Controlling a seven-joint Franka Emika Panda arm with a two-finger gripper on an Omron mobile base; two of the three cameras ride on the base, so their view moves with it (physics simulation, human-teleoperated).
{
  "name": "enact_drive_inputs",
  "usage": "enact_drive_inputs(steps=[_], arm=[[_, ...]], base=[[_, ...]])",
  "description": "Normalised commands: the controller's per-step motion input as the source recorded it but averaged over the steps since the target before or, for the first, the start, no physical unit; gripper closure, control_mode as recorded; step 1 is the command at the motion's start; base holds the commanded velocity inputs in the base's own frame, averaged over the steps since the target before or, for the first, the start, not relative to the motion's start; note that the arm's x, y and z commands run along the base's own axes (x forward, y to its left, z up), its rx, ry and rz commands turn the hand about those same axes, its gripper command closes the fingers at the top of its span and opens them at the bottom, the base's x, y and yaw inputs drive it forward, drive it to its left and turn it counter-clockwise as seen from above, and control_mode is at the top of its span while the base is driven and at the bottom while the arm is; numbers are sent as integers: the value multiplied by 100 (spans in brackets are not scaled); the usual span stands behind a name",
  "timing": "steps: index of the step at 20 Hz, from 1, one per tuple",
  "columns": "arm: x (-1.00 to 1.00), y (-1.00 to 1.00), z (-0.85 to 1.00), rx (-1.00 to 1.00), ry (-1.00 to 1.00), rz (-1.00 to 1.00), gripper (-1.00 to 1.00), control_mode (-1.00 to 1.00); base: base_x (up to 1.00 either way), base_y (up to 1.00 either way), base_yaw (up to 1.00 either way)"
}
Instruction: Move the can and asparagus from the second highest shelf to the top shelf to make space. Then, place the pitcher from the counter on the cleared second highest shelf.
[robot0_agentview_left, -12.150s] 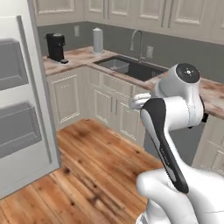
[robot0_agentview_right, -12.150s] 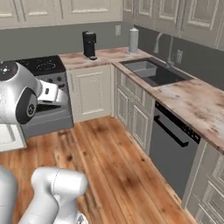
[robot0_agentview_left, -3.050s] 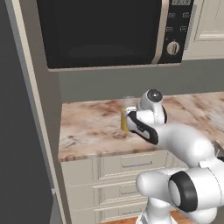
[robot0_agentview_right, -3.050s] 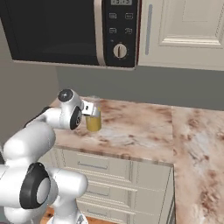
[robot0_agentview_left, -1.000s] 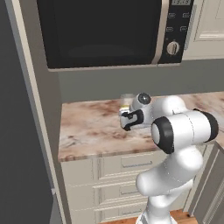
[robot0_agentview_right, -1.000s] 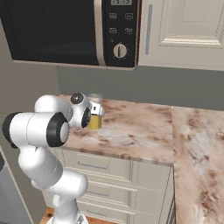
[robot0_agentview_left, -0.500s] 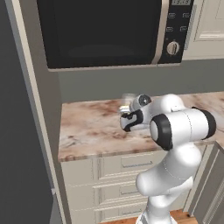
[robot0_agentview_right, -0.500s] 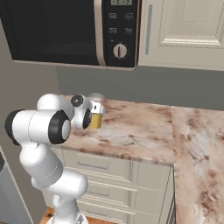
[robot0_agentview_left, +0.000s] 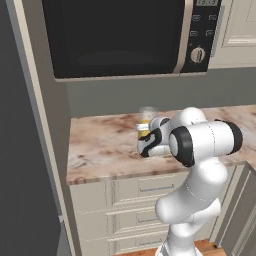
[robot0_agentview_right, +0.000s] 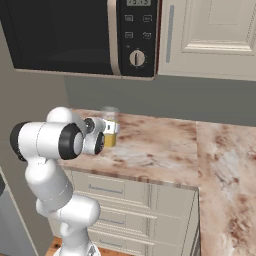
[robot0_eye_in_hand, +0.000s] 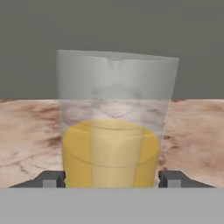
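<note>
The pitcher, clear and half full of orange-yellow liquid, stands upright on the mottled counter near the back wall. My gripper reaches level at its middle. In the hand view the pitcher is very close, and the gripper has one dark fingertip against each side of its middle, so it is shut on it. The pitcher's bottom still rests on the counter. The can, the asparagus and both shelves are out of view.
A black microwave hangs low over the counter, above the pitcher. A grey wall stands right behind it. A tall dark panel rises at the left. Cream drawers sit below, and an upper cabinet is at the right.
The jaws have narrowed from wide open until the fingertips meet the pitcher's sides. Arm and pitcher have hardly shifted.
</note>
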Motion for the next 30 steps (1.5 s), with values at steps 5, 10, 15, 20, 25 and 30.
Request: enact_drive_inputs(steps=[5, 10, 15, 20, 25, 30], arm=[[12, 0, -2, 0, -1, 0, 100, -100], [7, 0, 0, 0, 0, 0, 100, -100], [-3, 2, 3, 0, 6, 4, 100, -100], [-26, 1, 30, 0, 1, 14, 100, -100], [-47, 0, 42, 0, -4, 18, 100, -100], [-59, -1, 44, 0, -4, 14, 100, -100]], base=[[0, 0, 0], [0, 0, 0], [0, 0, 0], [0, 0, 0], [0, 0, 0], [0, 0, 0]])
